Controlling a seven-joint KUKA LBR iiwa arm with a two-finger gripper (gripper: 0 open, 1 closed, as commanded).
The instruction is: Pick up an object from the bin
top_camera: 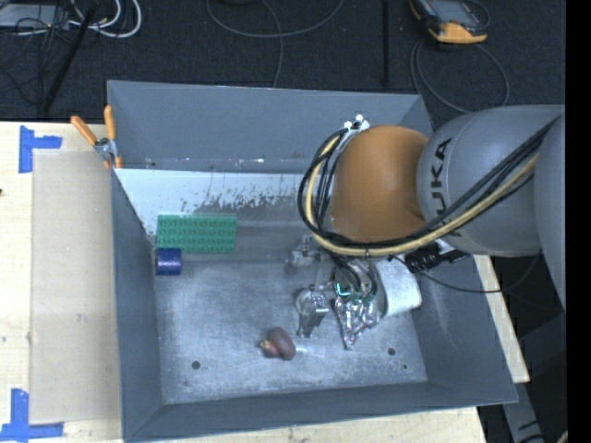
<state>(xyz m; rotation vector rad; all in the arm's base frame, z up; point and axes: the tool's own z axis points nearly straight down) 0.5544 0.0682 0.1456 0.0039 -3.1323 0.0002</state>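
Observation:
My gripper (331,326) hangs low over the bin floor, right of the middle, under the orange wrist cover. Its two metal fingers stand apart, open, with only bare floor between them. A small brownish-pink lump (277,346) lies on the floor just left of the left fingertip (308,321) and a little nearer the front, apart from it.
A green studded plate (196,233) leans at the back left wall, with a small blue block (168,262) at its lower left corner. A white cylindrical shape (403,290) shows right of the gripper under the arm; whether it is loose I cannot tell.

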